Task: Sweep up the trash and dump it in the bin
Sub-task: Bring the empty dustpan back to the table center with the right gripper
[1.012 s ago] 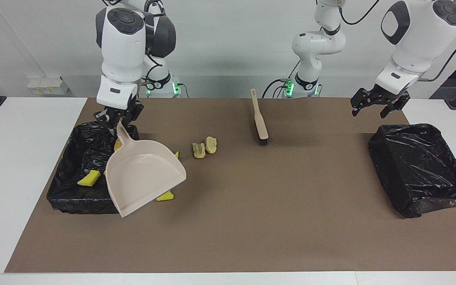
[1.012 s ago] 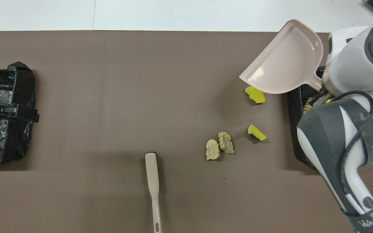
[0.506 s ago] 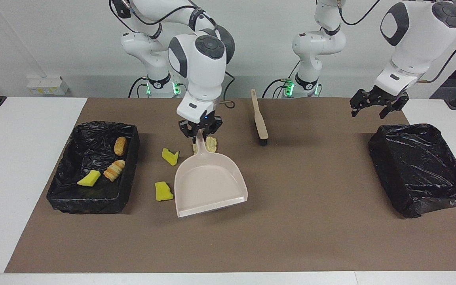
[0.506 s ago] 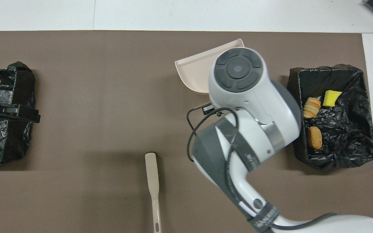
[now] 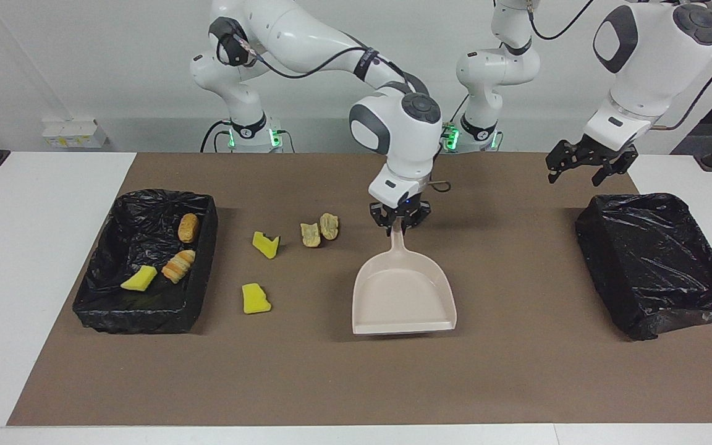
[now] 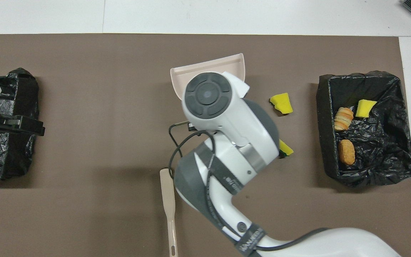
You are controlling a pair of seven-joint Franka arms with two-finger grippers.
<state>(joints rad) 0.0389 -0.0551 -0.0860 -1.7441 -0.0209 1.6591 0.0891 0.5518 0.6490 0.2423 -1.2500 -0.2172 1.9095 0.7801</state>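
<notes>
We take clock directions from the facing view, with the robots at twelve.

The right gripper (image 5: 400, 222) hangs over the middle of the mat (image 5: 517, 383), its fingers clamped on the tip of the dustpan (image 5: 404, 296) handle. The handle runs up to twelve and the pan's wide mouth faces six. We cannot tell whether the mouth's edge touches the mat. In the overhead view the arm covers most of the pan, and only its mouth (image 6: 209, 69) shows.

Four pieces of trash lie on the mat. Two tan pieces (image 5: 319, 230) sit touching each other at the pan's ten o'clock, just beside the gripper. A yellow chunk (image 5: 266, 245) lies at nine o'clock of them. A second chunk (image 5: 255, 299) lies at six of that one, level with the pan.

The other three pieces are in the right-end bin (image 5: 139, 318), at nine o'clock of both chunks. They are a yellow wedge (image 5: 138, 279), a striped roll (image 5: 178, 266) beside it and a brown bun (image 5: 188, 227) at twelve of the roll.

The brush (image 6: 167, 194) shows only from overhead, its handle sticking out from under the right arm.

The left arm waits. The left gripper (image 5: 578, 170) hangs with fingers apart at twelve o'clock of the left-end bin (image 5: 652, 259).
</notes>
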